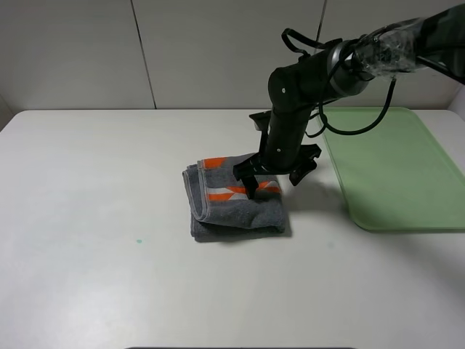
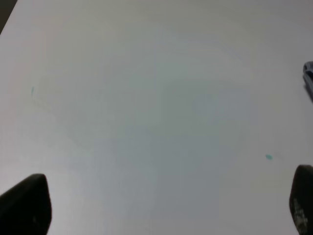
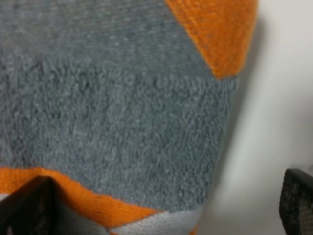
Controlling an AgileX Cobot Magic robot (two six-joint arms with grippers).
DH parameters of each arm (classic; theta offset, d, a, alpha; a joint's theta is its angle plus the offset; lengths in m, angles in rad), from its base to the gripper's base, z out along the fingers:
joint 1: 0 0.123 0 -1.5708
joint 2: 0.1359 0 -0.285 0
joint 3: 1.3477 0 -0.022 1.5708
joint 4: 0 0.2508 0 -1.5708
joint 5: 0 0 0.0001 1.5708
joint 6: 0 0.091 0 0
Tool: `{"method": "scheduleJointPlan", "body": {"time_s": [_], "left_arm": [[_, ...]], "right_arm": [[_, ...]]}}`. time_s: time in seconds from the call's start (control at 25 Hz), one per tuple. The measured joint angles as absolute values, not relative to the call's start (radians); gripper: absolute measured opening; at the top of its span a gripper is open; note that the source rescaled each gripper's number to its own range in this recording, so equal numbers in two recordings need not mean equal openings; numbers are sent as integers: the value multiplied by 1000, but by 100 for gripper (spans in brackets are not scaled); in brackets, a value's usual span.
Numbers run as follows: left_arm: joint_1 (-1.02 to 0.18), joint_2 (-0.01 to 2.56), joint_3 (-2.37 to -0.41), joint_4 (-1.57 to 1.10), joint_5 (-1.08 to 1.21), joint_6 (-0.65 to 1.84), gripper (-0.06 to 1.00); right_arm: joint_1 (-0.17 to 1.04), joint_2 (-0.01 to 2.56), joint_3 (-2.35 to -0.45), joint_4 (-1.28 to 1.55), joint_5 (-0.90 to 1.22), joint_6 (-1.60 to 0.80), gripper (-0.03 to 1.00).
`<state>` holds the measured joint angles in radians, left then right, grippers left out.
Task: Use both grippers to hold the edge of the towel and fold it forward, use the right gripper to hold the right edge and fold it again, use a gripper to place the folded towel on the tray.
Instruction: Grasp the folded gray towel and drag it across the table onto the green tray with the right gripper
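Observation:
The dark grey towel (image 1: pixel 232 207) lies folded into a small thick bundle in the middle of the table, its orange and white band facing up. My right gripper (image 1: pixel 275 178) is down at the towel's right edge and open. One finger (image 1: pixel 248 186) is over the cloth, the other (image 1: pixel 299 171) beyond the edge. In the right wrist view the towel (image 3: pixel 122 122) covers the left and middle of the frame, with bare table at the right between the spread fingertips of the gripper (image 3: pixel 166 210). The pale green tray (image 1: pixel 396 167) lies to the right, empty. My left gripper (image 2: pixel 164 205) is open over bare table; it is out of the exterior high view.
The white table (image 1: pixel 87 189) has a wall behind it. A small teal speck (image 1: pixel 138 241) marks the table left of the towel and also shows in the left wrist view (image 2: pixel 268 156). The right arm's black cable (image 1: pixel 349 131) hangs over the tray's far-left corner.

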<state>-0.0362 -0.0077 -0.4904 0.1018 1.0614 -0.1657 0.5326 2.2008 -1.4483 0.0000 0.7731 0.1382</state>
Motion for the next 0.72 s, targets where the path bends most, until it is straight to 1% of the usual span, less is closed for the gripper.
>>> {"method": "scheduleJointPlan", "body": {"time_s": [0.2,0.24,0.32,0.44,0.56,0.64,0.68,0.72], "left_arm": [[-36,-8,-490,102,1061,-166,98],[-36,-8,-490,102,1061,-166,98],[-36,-8,-490,102,1061,-166,98],[-36,-8,-490,102,1061,-166,98],[-36,-8,-490,102,1061,-166,98],[-36,-8,-490,102,1061,-166,98],[-36,-8,-490,102,1061,-166,98],[-36,-8,-490,102,1061,-166,98]], "right_arm": [[533,2202,-1448,0,768,136,100],[533,2202,-1448,5,767,136,96],[533,2204,-1448,21,765,136,82],[533,2205,-1449,42,759,136,53],[533,2205,-1451,42,759,136,27],[533,2205,-1451,39,759,136,12],[533,2205,-1451,38,759,136,8],[533,2203,-1451,37,759,136,8]]}}
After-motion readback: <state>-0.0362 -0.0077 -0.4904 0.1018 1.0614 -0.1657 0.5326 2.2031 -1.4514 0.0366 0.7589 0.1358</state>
